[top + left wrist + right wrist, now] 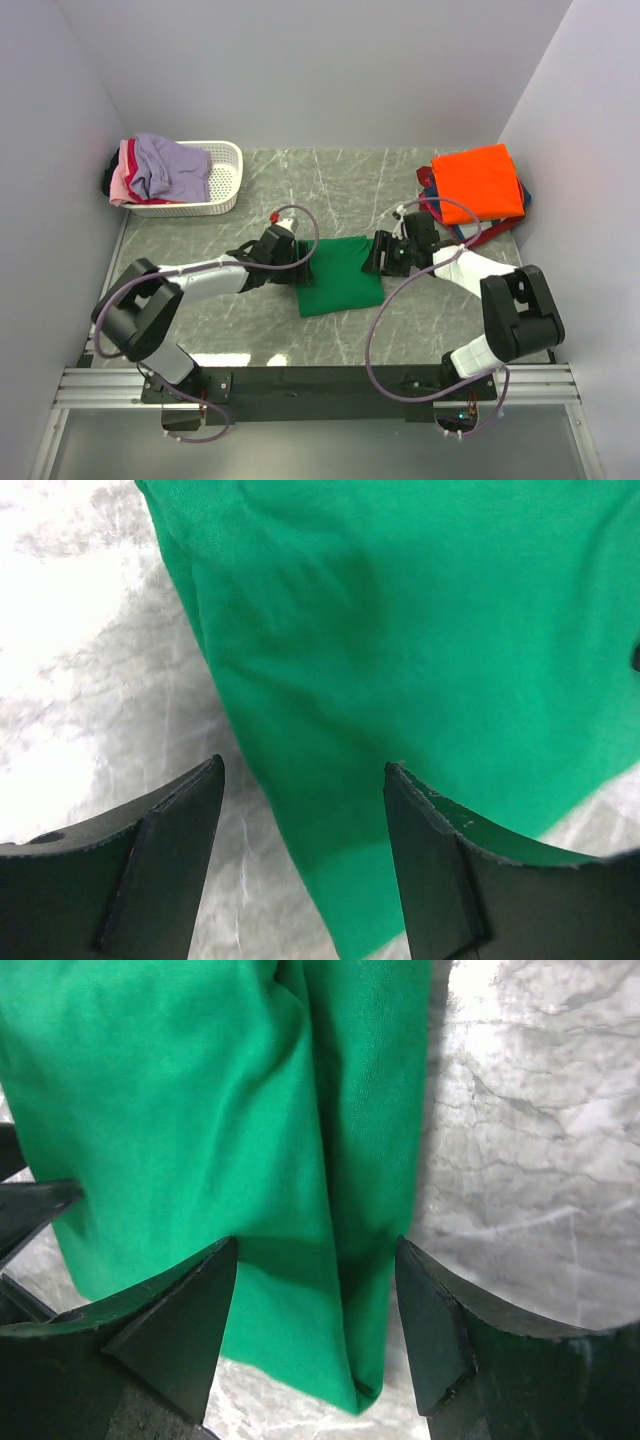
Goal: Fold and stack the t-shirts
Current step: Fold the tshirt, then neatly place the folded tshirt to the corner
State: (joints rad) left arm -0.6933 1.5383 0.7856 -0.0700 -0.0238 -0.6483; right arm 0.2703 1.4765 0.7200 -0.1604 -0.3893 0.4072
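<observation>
Far-left corner of the table point(330, 190): the basket point(228, 170) is holding a lavender t-shirt point(170, 165). Centre: the folded green t-shirt point(342, 275) is lying flat, the left gripper point(303, 780) gaping wide over its left edge, the right gripper point(316, 1250) gaping wide over its right edge. An orange t-shirt point(478, 182) is topping the far-right corner stack.

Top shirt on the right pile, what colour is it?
Orange. The top shirt shows best in the top external view.
</observation>
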